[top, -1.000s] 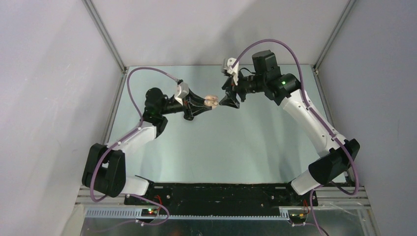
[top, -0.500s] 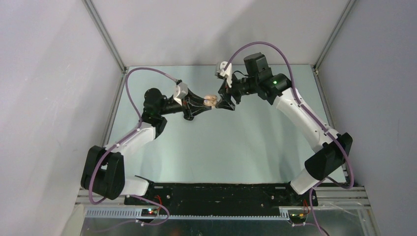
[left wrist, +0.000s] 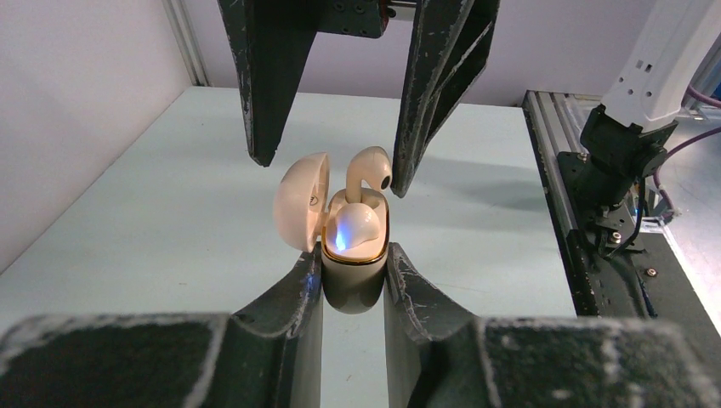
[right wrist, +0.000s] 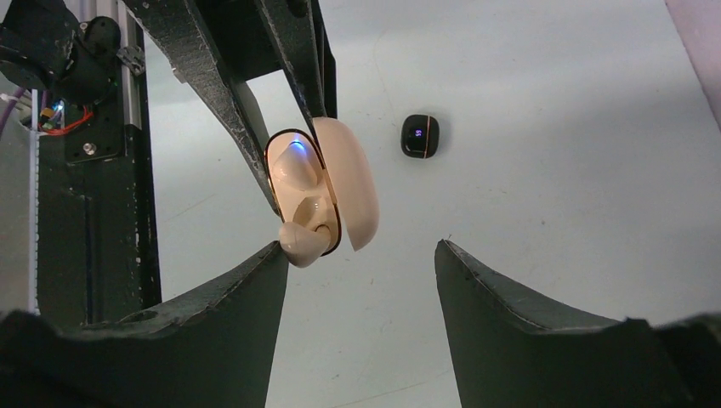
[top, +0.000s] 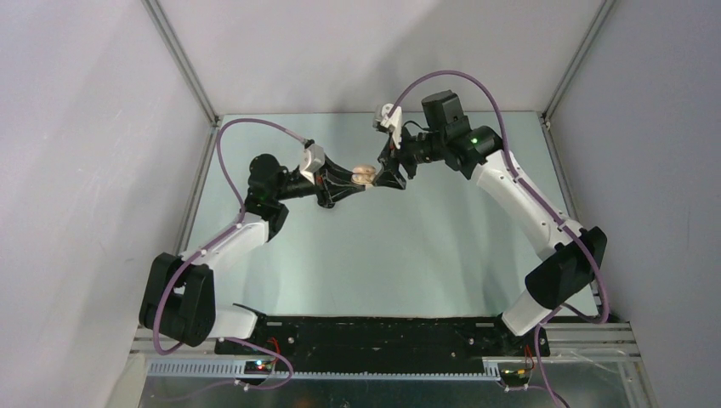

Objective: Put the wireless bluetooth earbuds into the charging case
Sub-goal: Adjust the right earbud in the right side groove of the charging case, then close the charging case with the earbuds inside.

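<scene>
Now both arms meet above the far half of the bench (right wrist: 553, 127), claw tip to claw tip in the top view.

The left claw (left wrist: 353, 274) is narrowed onto the cream charging case (left wrist: 354, 285). One dark finger presses each side of its lower body and holds it clear of the bench. The case's lid (left wrist: 301, 201) is swung open to one side on its hinge.

Inside the gold-rimmed opening, the seated earbud (left wrist: 359, 231) sits low in its well, with a blue light glowing on it. Next to it, the upright earbud (left wrist: 371, 170) has only its stem down in the other well. Its rounded head and dark tip stand well above the rim, so it is part way in.

The right claw (right wrist: 359, 248) is spread wide and grips nothing, its two fingers straddling the open mouth of the case. One fingertip (left wrist: 400, 183) lies just beside the head of the upright earbud, and I cannot tell whether it actually touches. The other finger hangs on the lid side, apart from the lid.

In the right wrist view, a black charging case (right wrist: 420, 135) lies shut on the bench well beyond the held case. It shows a thin gold seam and a small lit mark on its face.
</scene>
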`<control>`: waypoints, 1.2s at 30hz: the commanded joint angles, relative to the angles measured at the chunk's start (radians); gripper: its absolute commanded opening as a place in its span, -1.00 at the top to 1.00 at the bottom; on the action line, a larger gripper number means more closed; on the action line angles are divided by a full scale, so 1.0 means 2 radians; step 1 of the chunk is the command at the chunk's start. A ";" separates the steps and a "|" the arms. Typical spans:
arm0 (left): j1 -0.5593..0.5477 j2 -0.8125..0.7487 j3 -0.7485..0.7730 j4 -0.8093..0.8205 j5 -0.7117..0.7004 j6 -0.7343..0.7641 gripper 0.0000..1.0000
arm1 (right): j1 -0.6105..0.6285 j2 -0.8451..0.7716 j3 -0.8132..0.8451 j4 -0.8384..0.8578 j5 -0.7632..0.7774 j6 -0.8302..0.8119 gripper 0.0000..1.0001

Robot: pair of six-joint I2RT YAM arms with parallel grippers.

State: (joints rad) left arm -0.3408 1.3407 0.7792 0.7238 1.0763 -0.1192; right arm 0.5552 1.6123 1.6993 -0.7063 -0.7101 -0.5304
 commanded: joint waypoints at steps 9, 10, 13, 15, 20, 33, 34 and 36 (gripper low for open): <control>-0.008 -0.021 0.000 0.017 0.011 0.022 1.00 | -0.012 0.026 0.023 0.028 -0.038 0.058 -0.35; -0.008 -0.021 0.001 0.015 0.011 0.023 1.00 | -0.012 0.027 0.025 0.032 -0.040 0.064 -0.35; -0.008 -0.021 0.002 0.013 0.013 0.023 1.00 | -0.011 0.033 0.031 0.040 -0.045 0.077 -0.34; -0.008 -0.021 0.001 0.012 0.013 0.024 1.00 | -0.013 0.035 0.033 0.047 -0.048 0.088 -0.35; -0.009 -0.024 -0.002 0.010 0.011 0.025 1.00 | -0.018 0.038 0.037 0.049 -0.058 0.099 -0.35; -0.006 -0.024 -0.002 0.009 0.004 0.012 1.00 | -0.023 0.020 0.023 0.011 -0.116 0.052 -0.39; -0.006 -0.024 -0.001 0.009 0.002 0.011 1.00 | -0.021 0.024 0.027 0.009 -0.119 0.049 -0.39; -0.006 -0.024 0.000 0.009 -0.006 0.003 1.00 | -0.010 0.029 0.036 -0.005 -0.124 0.034 -0.40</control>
State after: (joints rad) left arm -0.3462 1.3144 0.7738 0.7174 1.0767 -0.0978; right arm 0.5102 1.6791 1.7355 -0.6846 -0.9138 -0.4076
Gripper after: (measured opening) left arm 0.276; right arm 0.697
